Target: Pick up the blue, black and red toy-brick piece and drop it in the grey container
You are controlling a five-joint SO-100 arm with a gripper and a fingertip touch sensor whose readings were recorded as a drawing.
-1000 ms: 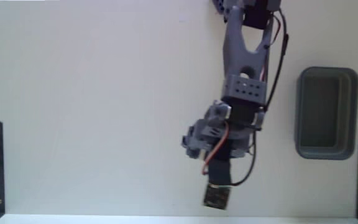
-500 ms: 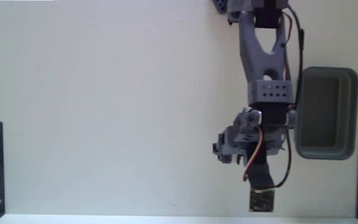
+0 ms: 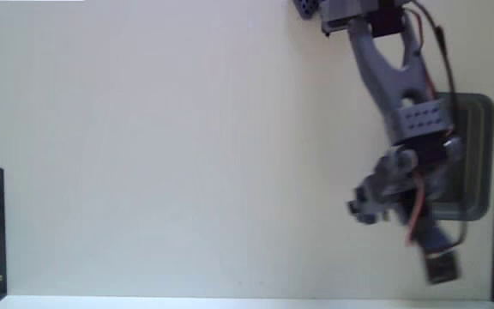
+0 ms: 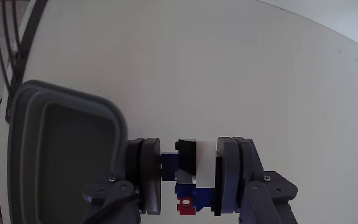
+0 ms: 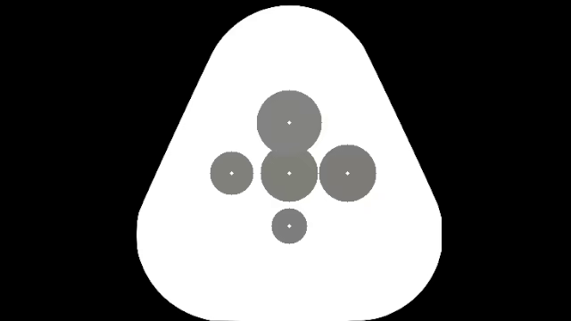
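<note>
The toy-brick piece (image 4: pixel 188 177), pinched in the tool (image 4: pixel 188 180), has been swung rightward beside the grey container (image 4: pixel 17 162), so release is near.

Toy-brick piece (image 4: pixel 188 177): blue, black, red, white. Grey container (image 4: pixel 61 155): blue-grey rim, darker grey interior. Counter (image 3: pixel 161 146): off-white.

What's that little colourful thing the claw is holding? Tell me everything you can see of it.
It is the toy-brick piece, a tiny cluster of what looks like glossy plastic bricks: blue in the middle and below, a black block on top, a white part on its right and a small red bit at the bottom. The gripper pinches it from both sides, and it hangs clear of the white table. In the wrist view it sits just right of the grey container, not over its hollow.
</note>
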